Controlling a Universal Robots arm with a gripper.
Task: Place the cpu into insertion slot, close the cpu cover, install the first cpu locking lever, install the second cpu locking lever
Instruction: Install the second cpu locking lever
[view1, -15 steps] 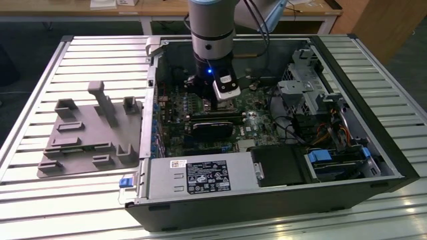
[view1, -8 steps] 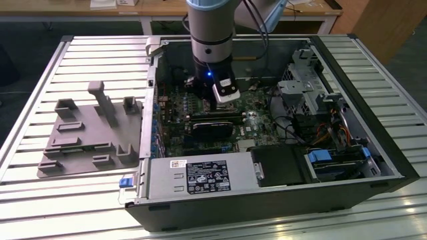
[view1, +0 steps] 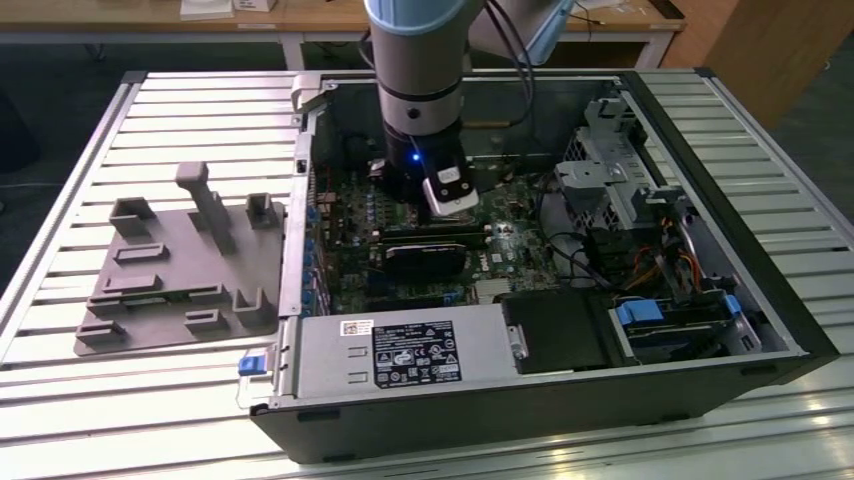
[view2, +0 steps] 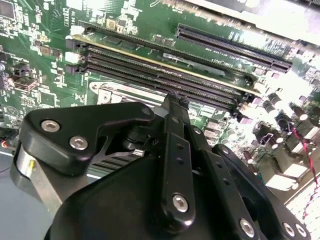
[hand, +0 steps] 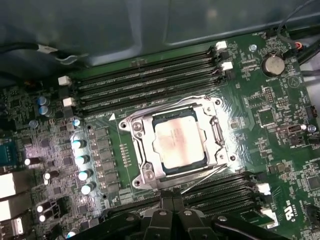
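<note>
one arm, one gripper (view1: 430, 195), lowered into the open computer case (view1: 747, 330) over the motherboard (view1: 514, 245). in both wrist views the fingers (view2: 172, 145) lie pressed together with nothing between them, tips meeting in a single black ridge (hand: 172, 205) at the near edge of the socket.

counts, first wrist view: one cpu (hand: 175, 140), one insertion slot (hand: 136, 150), one cpu cover (hand: 216, 131). the cpu lies flat in the insertion slot, silver-grey top facing up. it is near square, so no clear long axis; its edges run skewed to the picture frame and roughly parallel to the memory slots. the cpu cover lies down flat over the socket, framing the chip through its cut-out. thin lever rods run along the socket edges; whether they are latched cannot be told.

memory slots: one bank of four (hand: 145, 82) on the far side of the socket, a second bank (hand: 225, 192) on the gripper side, partly hidden by the fingers.

exterior view: one grey fixture plate (view1: 174, 265) with upright blocks on the slatted table (view1: 80, 400), at the exterior view's left of the case, just beside it.
</note>
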